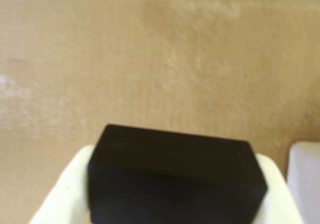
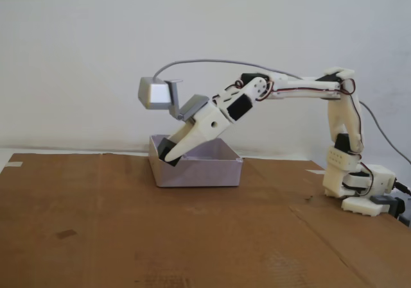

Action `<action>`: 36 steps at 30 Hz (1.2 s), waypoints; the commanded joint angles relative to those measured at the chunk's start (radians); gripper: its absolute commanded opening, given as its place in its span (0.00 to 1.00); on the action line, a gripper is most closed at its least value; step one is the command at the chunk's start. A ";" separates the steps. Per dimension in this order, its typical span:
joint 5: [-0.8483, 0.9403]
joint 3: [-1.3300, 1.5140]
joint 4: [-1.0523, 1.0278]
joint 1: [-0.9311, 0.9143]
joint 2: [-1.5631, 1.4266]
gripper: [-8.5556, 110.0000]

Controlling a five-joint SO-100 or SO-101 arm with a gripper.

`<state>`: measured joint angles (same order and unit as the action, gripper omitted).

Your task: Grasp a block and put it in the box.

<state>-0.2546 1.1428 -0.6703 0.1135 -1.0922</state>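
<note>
The black block (image 1: 175,154) fills the bottom of the wrist view, clamped between my white fingers (image 1: 62,194). My gripper (image 1: 172,189) is shut on it. In the fixed view the gripper (image 2: 169,157) points down and to the left, with the block (image 2: 165,151) at its tip by the left wall of the pale lavender box (image 2: 205,172). The block hangs a little above rim height. One corner of the box (image 1: 305,179) shows at the right edge of the wrist view, and brown cardboard lies beyond the block.
Brown cardboard (image 2: 128,237) covers the table around the box. The arm's base (image 2: 359,192) stands at the right, a grey camera module (image 2: 154,93) rides above the gripper, and a white wall rises behind.
</note>
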 commanded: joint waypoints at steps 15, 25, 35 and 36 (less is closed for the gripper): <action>0.061 -0.132 -0.118 -0.216 -0.342 0.07; 0.061 -0.132 -0.187 -0.351 -0.364 0.07; 0.092 -0.126 -0.190 -0.491 -0.347 0.07; 0.097 -0.112 -0.190 -0.503 -0.347 0.07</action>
<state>-0.1810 1.1428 -0.8667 -0.3513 -1.2717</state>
